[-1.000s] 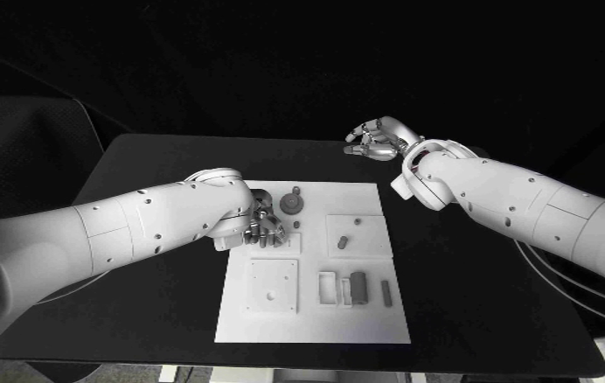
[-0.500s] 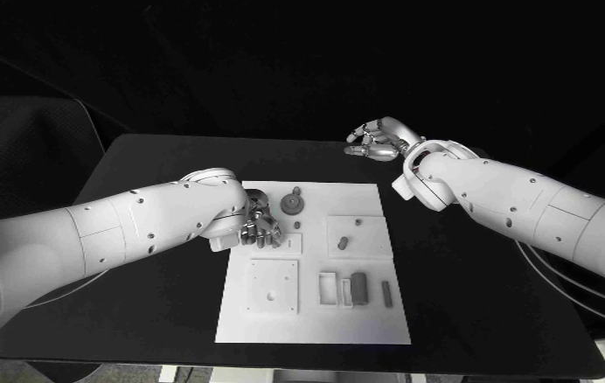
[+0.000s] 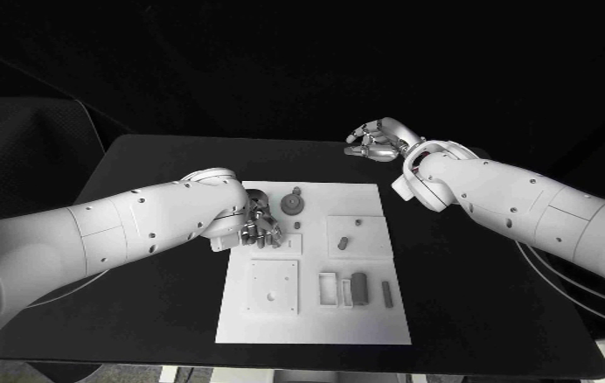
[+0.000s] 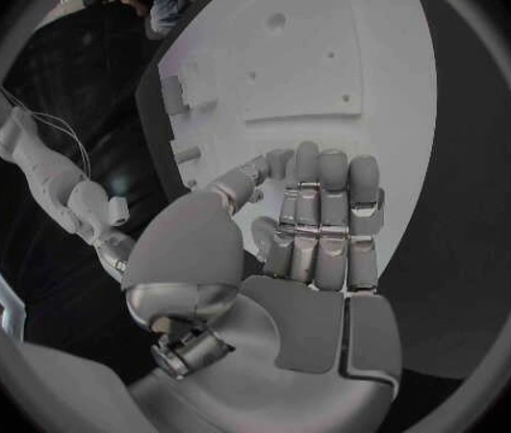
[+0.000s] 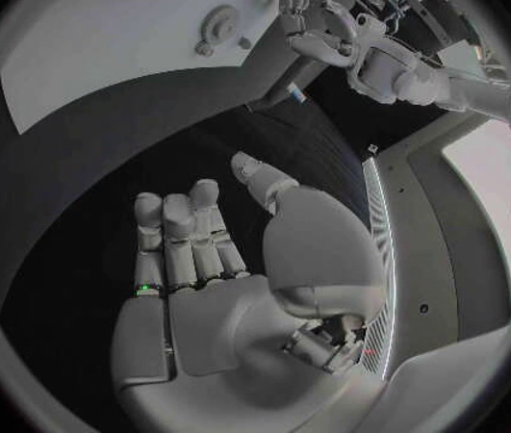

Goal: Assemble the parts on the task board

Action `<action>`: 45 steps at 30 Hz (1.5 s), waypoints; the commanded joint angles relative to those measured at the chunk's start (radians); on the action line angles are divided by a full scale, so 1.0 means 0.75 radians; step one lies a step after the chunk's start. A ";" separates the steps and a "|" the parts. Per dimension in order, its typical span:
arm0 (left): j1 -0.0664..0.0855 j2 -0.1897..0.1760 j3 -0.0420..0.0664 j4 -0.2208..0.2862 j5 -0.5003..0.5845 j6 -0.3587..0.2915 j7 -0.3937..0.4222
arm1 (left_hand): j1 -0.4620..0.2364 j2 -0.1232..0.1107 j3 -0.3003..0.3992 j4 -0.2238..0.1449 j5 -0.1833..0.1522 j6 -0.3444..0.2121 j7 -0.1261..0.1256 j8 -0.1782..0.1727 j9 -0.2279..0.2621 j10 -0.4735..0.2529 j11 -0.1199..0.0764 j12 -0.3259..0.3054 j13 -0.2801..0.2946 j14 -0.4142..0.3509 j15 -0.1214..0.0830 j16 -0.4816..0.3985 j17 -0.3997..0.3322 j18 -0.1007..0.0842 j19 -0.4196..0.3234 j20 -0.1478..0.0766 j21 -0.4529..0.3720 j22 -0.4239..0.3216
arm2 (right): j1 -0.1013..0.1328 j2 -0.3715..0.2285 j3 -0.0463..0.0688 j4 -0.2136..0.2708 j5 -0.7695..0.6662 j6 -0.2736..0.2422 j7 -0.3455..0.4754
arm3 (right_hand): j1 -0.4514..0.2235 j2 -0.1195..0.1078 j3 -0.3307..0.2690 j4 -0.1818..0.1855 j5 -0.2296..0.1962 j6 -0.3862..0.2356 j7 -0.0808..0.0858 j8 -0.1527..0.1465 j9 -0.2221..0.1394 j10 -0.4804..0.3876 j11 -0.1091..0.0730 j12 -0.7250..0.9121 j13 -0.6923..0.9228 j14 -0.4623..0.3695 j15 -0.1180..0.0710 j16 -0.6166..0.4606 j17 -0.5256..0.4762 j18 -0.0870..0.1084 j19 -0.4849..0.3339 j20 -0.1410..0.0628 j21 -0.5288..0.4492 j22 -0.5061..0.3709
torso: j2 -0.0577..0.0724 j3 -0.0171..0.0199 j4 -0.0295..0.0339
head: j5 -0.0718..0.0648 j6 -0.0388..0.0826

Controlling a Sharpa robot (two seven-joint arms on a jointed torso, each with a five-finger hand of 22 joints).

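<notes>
The white task board [image 3: 316, 322] lies in the middle of the black table. My left hand [image 3: 260, 225] hovers over its far left corner, fingers bent down toward the board beside a round grey part [image 3: 294, 201]; in the left wrist view the fingers [image 4: 321, 212] lie side by side over the board [image 4: 327, 58], and I see nothing in them. My right hand [image 3: 376, 141] hangs above the table beyond the board's far right corner, its palm [image 5: 225, 308] bare and fingers loosely curved. A small peg [image 3: 343, 242] lies on a raised square.
Nearer me on the board sit a square plate [image 3: 274, 284], a white frame [image 3: 328, 288] and two long grey parts [image 3: 359, 287] [image 3: 385, 292]. Bare black table surrounds the board. The right wrist view shows the round part [image 5: 219, 21] and my left hand [image 5: 316, 24].
My left hand has shifted very slightly over the board's far left corner. The right hand and the parts stay where they were.
</notes>
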 commanded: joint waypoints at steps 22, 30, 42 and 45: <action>-0.014 0.004 -0.010 -0.004 -0.037 0.020 -0.039 | 0.021 0.044 0.018 -0.022 0.034 -0.028 -0.001 -0.004 -0.012 -0.010 -0.006 -0.002 0.003 -0.009 -0.005 -0.007 0.008 0.022 -0.014 -0.009 0.000 -0.002 | 0.000 0.000 0.000 0.001 -0.005 0.024 0.004 | -0.012 0.007 0.000 0.007 -0.007 -0.003 0.009 0.007 0.001 -0.004 0.001 -0.003 -0.003 -0.011 -0.001 -0.008 -0.002 -0.013 -0.010 0.003 0.025 -0.002 | 0.001 -0.0002 -0.0007 | -0.002 -0.002; -0.014 -0.003 -0.010 -0.002 -0.021 -0.003 -0.033 | 0.049 0.065 0.037 -0.034 0.038 -0.022 -0.003 0.002 -0.013 -0.007 -0.008 0.000 0.006 -0.006 -0.008 -0.005 0.012 0.023 -0.013 -0.011 0.003 -0.002 | 0.000 0.000 0.000 0.000 -0.005 0.025 0.003 | -0.013 0.007 -0.001 0.008 -0.007 -0.003 0.009 0.007 0.001 -0.004 0.001 -0.003 -0.003 -0.011 -0.001 -0.008 -0.002 -0.013 -0.010 0.003 0.025 -0.002 | 0.000 -0.0004 -0.0002 | -0.002 -0.002; -0.014 -0.003 -0.009 0.000 -0.001 -0.033 -0.024 | 0.061 0.072 0.046 -0.037 0.039 -0.020 -0.003 0.004 -0.013 -0.007 -0.008 0.001 0.006 -0.005 -0.008 -0.005 0.013 0.023 -0.013 -0.012 0.004 -0.001 | 0.000 0.002 0.000 -0.003 -0.005 0.030 0.003 | -0.015 0.007 -0.001 0.008 -0.007 -0.004 0.009 0.008 0.001 -0.004 0.001 -0.003 -0.003 -0.012 -0.001 -0.008 -0.002 -0.013 -0.010 0.003 0.025 -0.002 | 0.000 0.0009 -0.0005 | -0.003 -0.001; -0.014 -0.005 -0.009 0.002 -0.001 -0.049 -0.021 | 0.061 0.072 0.046 -0.037 0.038 -0.019 -0.003 0.004 -0.013 -0.006 -0.009 0.001 0.007 -0.005 -0.008 -0.005 0.013 0.023 -0.012 -0.012 0.004 -0.001 | 0.000 0.001 0.000 -0.003 -0.005 0.030 0.003 | -0.015 0.007 -0.001 0.009 -0.007 -0.004 0.009 0.008 0.001 -0.004 0.001 -0.003 -0.003 -0.012 -0.001 -0.008 -0.002 -0.013 -0.010 0.003 0.025 -0.002 | 0.000 0.0011 -0.0007 | -0.003 -0.001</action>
